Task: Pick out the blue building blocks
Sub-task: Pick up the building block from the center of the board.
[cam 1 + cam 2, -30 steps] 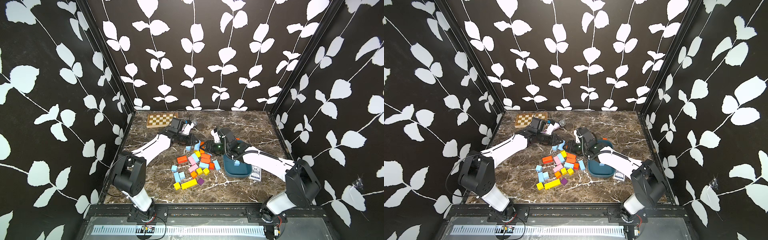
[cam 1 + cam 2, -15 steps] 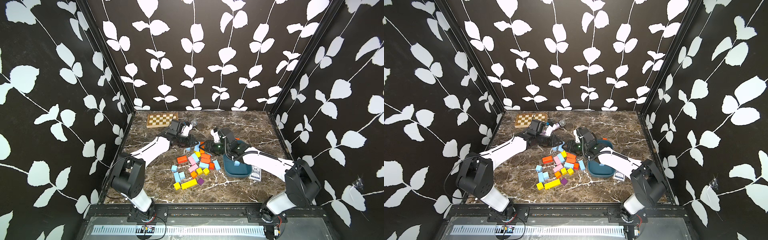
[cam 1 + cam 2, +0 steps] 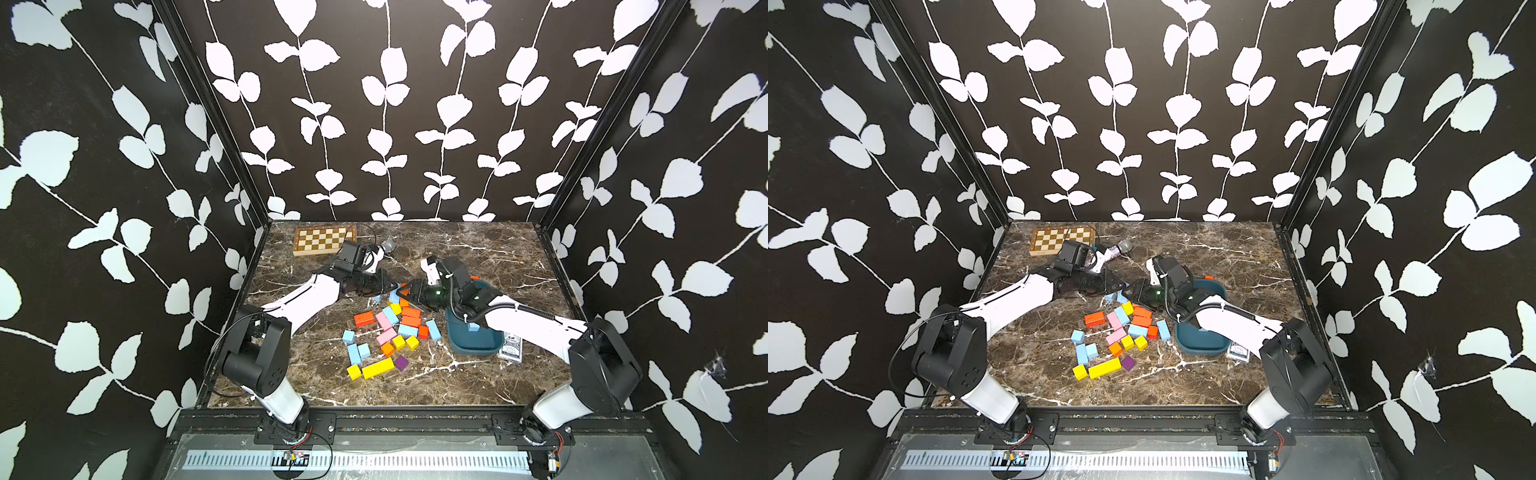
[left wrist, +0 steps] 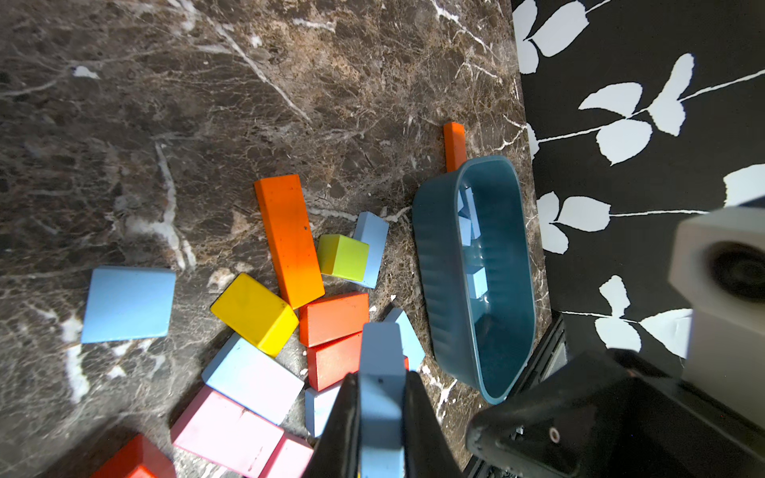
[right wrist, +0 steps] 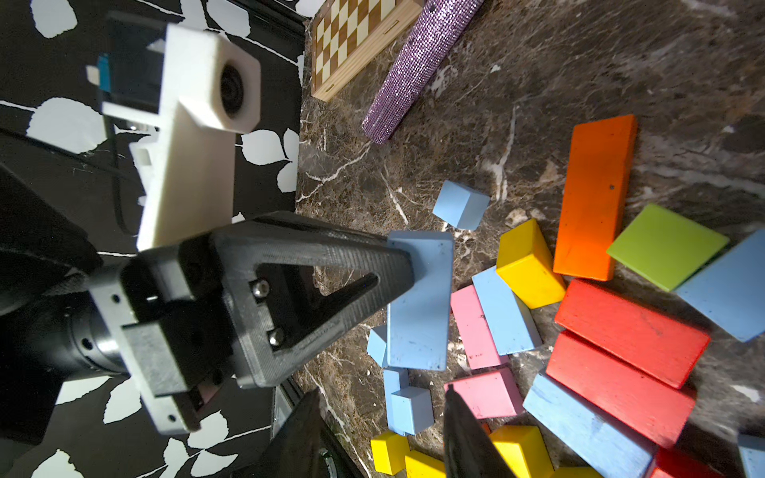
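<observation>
Right wrist | left gripper point(image 5: 407, 269) clamps blue bar point(image 5: 418, 306) | pink block point(image 5: 472, 327) near

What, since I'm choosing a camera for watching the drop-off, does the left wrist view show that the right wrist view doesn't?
Only the left wrist view: the dark teal tray with blue blocks inside. Only the right wrist view: the chessboard and the glittery purple microphone handle. Both: the blue bar clamped in the left gripper, the long orange bar and the lime-green block.
</observation>
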{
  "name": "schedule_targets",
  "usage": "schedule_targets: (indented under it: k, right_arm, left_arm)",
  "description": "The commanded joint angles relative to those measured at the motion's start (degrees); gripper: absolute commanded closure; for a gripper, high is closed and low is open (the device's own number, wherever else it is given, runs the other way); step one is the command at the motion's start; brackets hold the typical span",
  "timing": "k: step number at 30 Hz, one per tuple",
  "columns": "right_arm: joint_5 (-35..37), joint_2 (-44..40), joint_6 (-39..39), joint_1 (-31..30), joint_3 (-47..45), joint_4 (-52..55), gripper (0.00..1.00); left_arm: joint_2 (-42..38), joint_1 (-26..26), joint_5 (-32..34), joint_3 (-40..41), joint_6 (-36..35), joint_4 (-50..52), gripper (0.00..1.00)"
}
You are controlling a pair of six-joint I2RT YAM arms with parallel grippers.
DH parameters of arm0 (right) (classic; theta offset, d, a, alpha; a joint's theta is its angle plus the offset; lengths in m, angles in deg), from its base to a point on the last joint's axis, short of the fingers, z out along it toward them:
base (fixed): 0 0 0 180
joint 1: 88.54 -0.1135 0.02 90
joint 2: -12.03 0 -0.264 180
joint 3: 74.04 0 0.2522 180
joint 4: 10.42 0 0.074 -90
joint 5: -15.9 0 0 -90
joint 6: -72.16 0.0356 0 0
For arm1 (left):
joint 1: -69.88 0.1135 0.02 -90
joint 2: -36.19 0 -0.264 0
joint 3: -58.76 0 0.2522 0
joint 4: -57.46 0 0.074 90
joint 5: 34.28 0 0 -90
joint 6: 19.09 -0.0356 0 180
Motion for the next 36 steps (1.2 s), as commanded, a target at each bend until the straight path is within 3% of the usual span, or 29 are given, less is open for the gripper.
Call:
schedule_targets:
  k: [1,18,36]
  right_arm:
    - [-0.9,0.9,2.7,-0.4,-0.8,-4.6,0.53]
    - [-0.8,-0.5,2.5,-0.4,-1.6,-4.4,0.53]
    - [-1.7,-0.7,5.2,-1.0,-1.7,-6.5,0.51]
  left_arm:
    - [-2.6,0.2,-1.2,1.0,0.7,-1.5,0.96]
    - [-2.9,0.2,-3.7,2.4,3.1,-4.1,0.96]
    - [-2.8,0.2,-2.2,3.1,7.3,-4.6,1.00]
